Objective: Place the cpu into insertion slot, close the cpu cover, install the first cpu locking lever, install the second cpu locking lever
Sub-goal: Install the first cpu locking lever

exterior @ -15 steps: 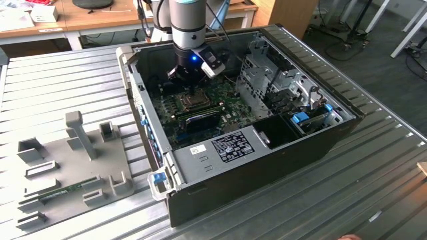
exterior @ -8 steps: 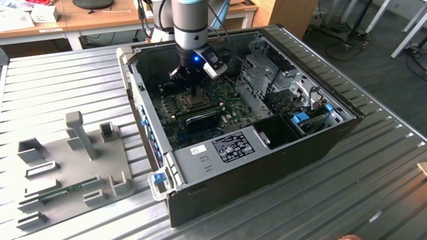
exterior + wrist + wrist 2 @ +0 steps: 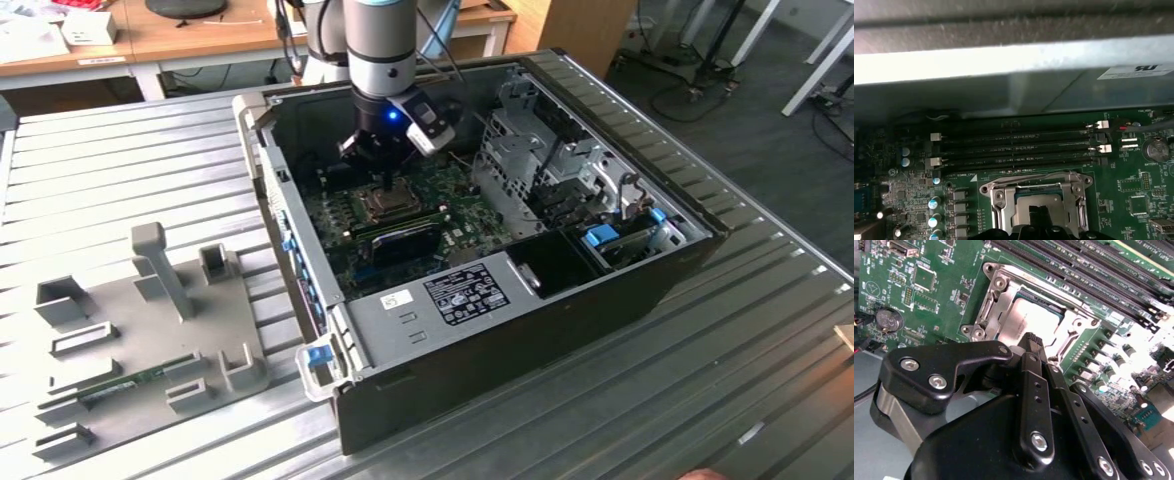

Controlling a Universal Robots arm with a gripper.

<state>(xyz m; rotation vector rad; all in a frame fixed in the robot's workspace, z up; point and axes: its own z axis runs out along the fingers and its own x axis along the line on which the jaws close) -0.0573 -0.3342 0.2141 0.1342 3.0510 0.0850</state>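
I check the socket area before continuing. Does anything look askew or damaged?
Nothing stands out. The cpu sits flat in the insertion slot, the cpu cover lies over it, and the gripper is just above.

- We see the gripper (image 3: 1030, 342) covering the near edge of the cpu (image 3: 1029, 320) in the second wrist view.
- We lose the insertion slot (image 3: 1036, 200) at the first wrist view's edge.
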